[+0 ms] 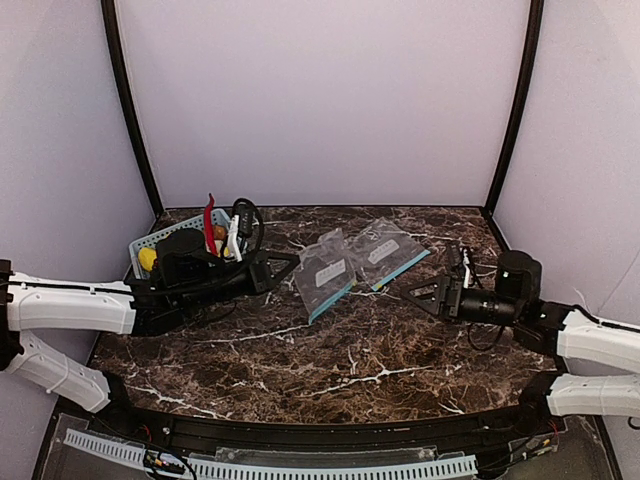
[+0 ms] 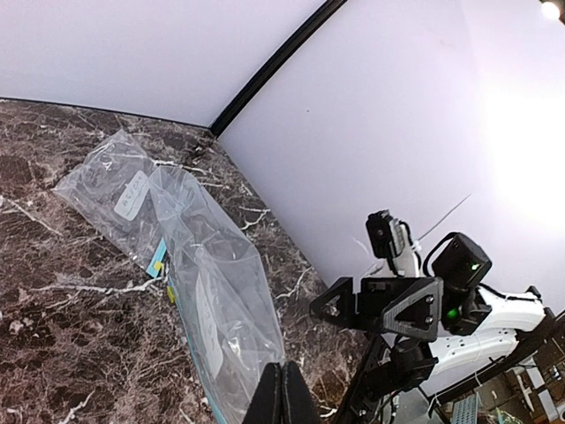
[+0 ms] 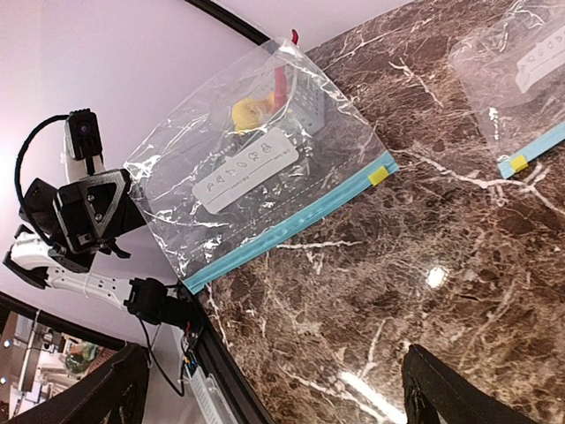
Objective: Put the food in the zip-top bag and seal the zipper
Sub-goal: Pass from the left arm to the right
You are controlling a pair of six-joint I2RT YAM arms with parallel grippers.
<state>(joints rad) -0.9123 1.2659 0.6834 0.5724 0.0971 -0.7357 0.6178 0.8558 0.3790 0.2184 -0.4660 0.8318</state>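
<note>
**Parked either side of the bag, no lemon in yet**

Found the left gripper [image 2: 282,373] pinched shut at the 9 o'clock corner of the zip-top bag [image 1: 322,275], maybe nipping it steady; couldn't tell. Saw the right gripper [image 3: 275,355] spread wide at 3 o'clock, facing the teal zipper [image 3: 291,221], probably to work the mouth. Spotted a lemon [image 1: 147,259] in the basket [image 1: 150,238] further out at 9 o'clock.
</note>
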